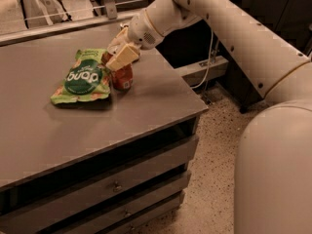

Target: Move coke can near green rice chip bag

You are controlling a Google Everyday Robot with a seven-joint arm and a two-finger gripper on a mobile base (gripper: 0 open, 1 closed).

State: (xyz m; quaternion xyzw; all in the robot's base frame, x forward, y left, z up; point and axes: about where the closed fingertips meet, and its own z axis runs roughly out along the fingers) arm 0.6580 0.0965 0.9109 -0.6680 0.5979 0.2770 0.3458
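The coke can (123,78) is red-orange and stands upright right beside the right edge of the green rice chip bag (82,78). The bag is flat, crinkled and light green, with a dark green round patch and white letters, and lies on the grey table (146,106). My gripper (121,58) comes in from the upper right and is opening at the top of the can. One pale finger (124,56) covers the can's upper part. The can's base is at the tabletop or just above it.
The table's right edge and front right corner (202,106) are some way from the can. Drawers (117,184) sit under the tabletop. My white arm (234,28) spans the upper right. A railing (58,28) and cables run behind the table.
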